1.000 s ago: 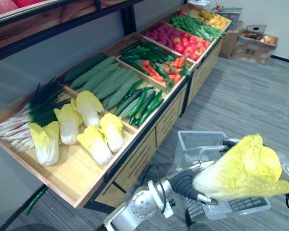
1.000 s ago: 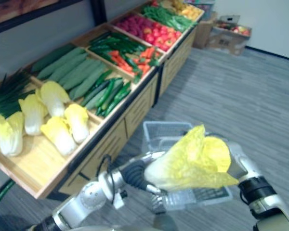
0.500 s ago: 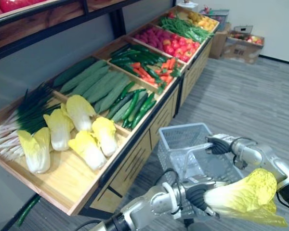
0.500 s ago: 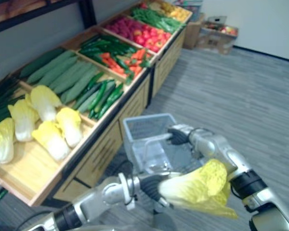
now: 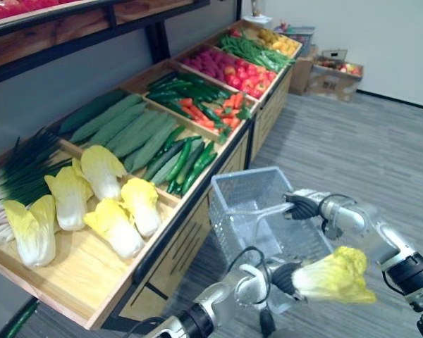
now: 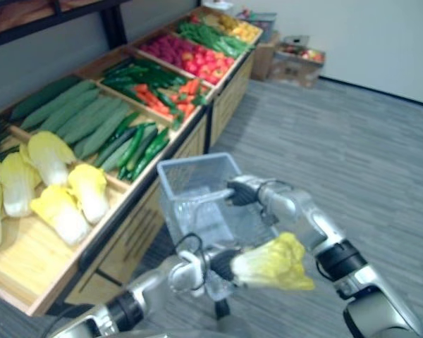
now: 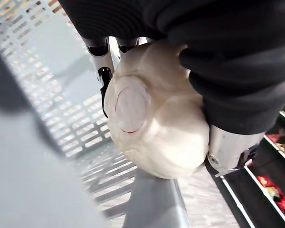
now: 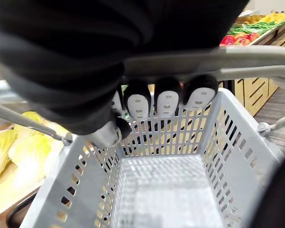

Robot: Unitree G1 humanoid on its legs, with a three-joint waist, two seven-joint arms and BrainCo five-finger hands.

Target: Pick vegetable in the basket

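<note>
Cabbage (image 5: pixel 331 276): one, clamped at its stem end in your left hand (image 5: pixel 282 278), at the basket (image 5: pixel 234 211)'s near edge, not yet inside. Basket: empty, handle (image 8: pixel 237 57) gripped by your right hand (image 5: pixel 301 205). Outstanding: lower, release.

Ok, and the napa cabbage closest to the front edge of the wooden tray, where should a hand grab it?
Probably the pale stem end of that napa cabbage, wrapped from above on the aisle side. That firm base points toward the front edge of the wooden tray; the yellow leafy end looks loose, beside a neighbouring cabbage.
</note>
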